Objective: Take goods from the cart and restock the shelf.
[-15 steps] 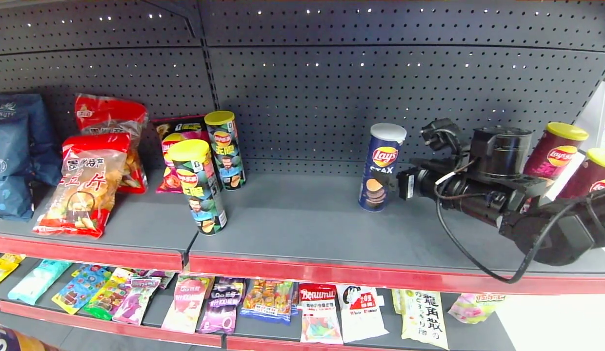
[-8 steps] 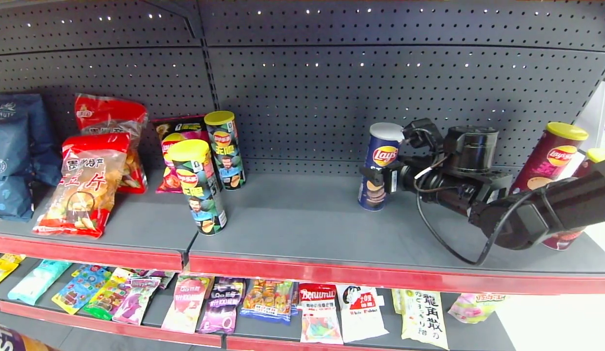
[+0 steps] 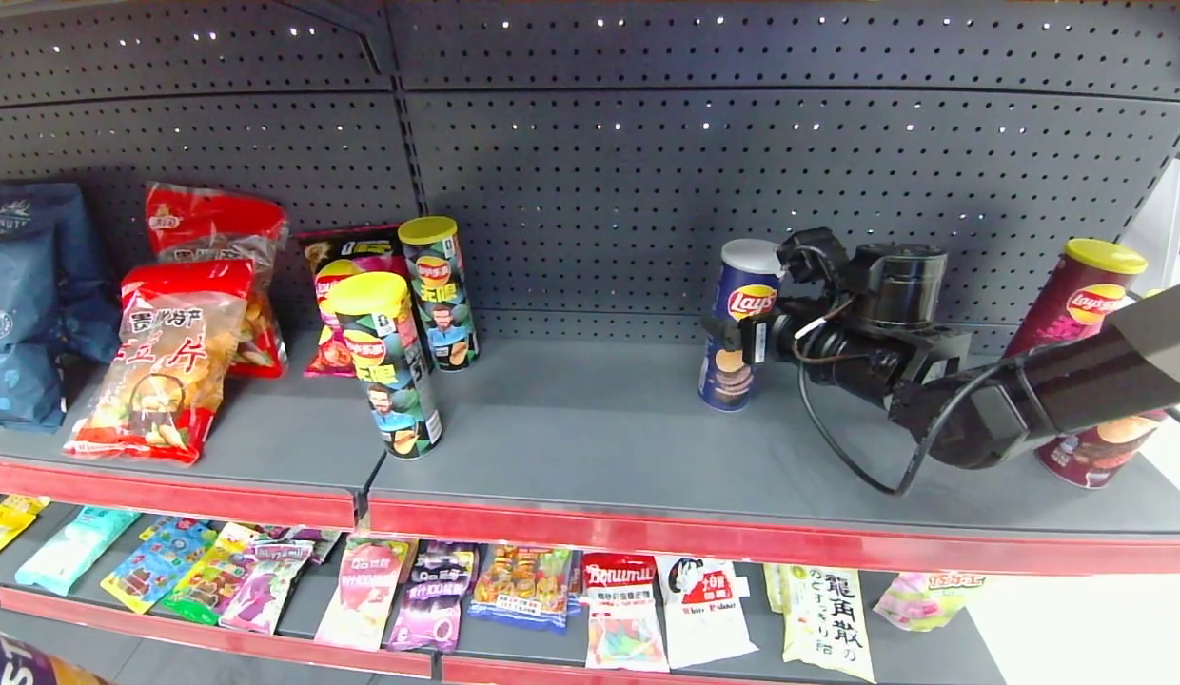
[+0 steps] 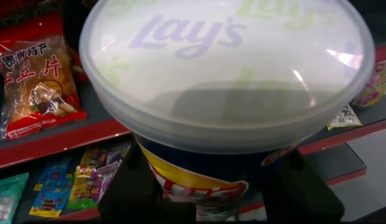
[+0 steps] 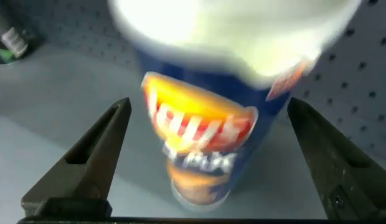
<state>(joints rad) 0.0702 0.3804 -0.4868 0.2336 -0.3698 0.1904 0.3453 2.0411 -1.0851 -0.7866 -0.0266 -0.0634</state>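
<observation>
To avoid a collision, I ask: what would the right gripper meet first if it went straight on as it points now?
Most likely the blue can: the right gripper points at it, open, one finger to each side. Behind the can is the pegboard wall. Depth is unclear.

The blue can [image 3: 739, 328] has a white lid. The shelf [image 3: 590, 433] is grey with a red front strip; its pegboard [image 3: 647, 190] is dark grey, dotted. The maroon cans [image 3: 1083, 290] have yellow lids. The held can [image 4: 224, 74] looks navy under a translucent whitish lid.
</observation>
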